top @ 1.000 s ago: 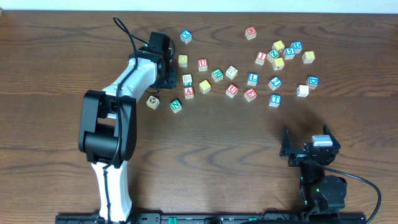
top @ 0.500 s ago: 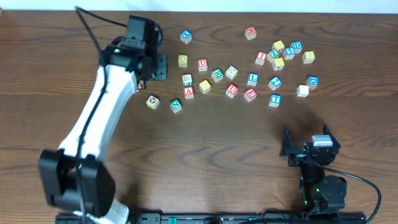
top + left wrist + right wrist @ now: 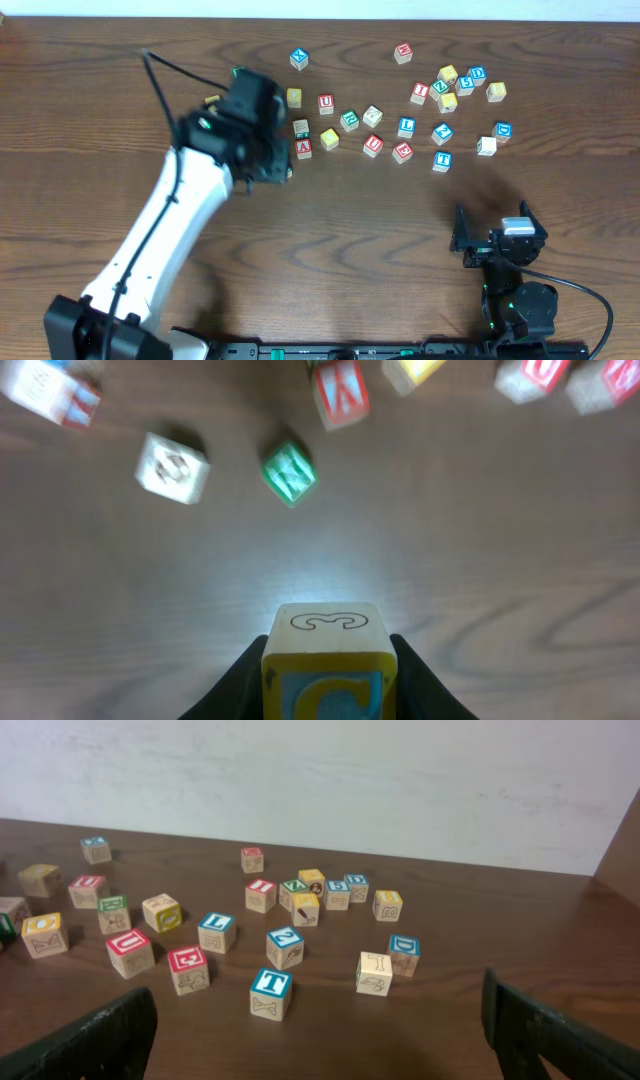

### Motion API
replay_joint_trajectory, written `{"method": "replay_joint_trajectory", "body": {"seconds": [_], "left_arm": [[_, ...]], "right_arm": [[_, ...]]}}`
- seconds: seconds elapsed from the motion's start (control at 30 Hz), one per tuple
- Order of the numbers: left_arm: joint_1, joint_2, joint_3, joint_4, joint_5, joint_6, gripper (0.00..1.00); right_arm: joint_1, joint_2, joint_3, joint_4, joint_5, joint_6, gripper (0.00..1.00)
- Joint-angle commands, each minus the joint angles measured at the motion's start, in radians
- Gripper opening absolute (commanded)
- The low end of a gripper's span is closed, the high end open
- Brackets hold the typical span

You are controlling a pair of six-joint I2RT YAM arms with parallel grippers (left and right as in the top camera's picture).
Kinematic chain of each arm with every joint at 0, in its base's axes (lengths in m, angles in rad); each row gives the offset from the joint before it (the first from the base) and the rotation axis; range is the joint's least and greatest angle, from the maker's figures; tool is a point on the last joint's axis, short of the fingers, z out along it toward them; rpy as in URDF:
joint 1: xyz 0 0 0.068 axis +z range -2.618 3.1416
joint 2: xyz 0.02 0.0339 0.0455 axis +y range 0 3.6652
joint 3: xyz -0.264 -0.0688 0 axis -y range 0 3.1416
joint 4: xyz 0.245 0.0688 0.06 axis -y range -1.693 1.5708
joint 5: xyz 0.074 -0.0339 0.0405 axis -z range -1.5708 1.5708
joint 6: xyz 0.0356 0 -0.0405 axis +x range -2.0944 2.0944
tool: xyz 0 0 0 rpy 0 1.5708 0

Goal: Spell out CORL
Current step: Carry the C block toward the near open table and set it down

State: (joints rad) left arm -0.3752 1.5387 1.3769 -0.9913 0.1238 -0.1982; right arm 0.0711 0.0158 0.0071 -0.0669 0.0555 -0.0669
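Gripping yellow C cube [image 3: 327,660], left gripper [image 3: 328,685]; green N cube [image 3: 289,472] ahead.

left arm [image 3: 165,225]: white tubular links, black joint housings, thin black cable [image 3: 172,75] | right arm [image 3: 515,290]: black body, pale grey cap, green lights, black cable | right fingers [image 3: 95,1035]: matte black wedges

Two robot arms stand at the tabletop [image 3: 380,230], with one pincer apiece: the left pincer [image 3: 328,685] and the right pincer [image 3: 320,1040].

As for the wooden alphabet cubes [image 3: 373,145], twenty-three lie uncovered in the overhead view, among them one blue L cube [image 3: 406,127]. More show only in the left wrist view, among them one green N cube [image 3: 289,472] and one pale cube [image 3: 173,467]. One yellow C cube [image 3: 327,660] is clamped in the left pincer. That makes more than twenty-six.
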Motion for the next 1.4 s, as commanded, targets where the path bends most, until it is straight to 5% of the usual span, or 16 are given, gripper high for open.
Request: {"method": "replay_joint_trajectory", "body": {"seconds": [0.0, 0.4, 1.27, 1.37], "left_arm": [[-0.090, -0.060, -0.174, 0.089, -0.091, -0.129, 0.08], [-0.204, -0.021, -0.505, 0.502, -0.107, -0.294, 0.08], [-0.205, 0.184, -0.507, 0.542, -0.154, -0.313, 0.08], [-0.205, 0.184, -0.507, 0.547, -0.154, -0.313, 0.34]], "right_arm": [[-0.006, -0.004, -0.002, -0.004, -0.003, -0.002, 0.99], [-0.006, -0.004, -0.002, -0.004, -0.003, -0.002, 0.99], [-0.006, -0.004, -0.002, -0.004, -0.003, -0.002, 0.99], [-0.006, -0.004, -0.002, -0.004, -0.003, -0.002, 0.99]]}}
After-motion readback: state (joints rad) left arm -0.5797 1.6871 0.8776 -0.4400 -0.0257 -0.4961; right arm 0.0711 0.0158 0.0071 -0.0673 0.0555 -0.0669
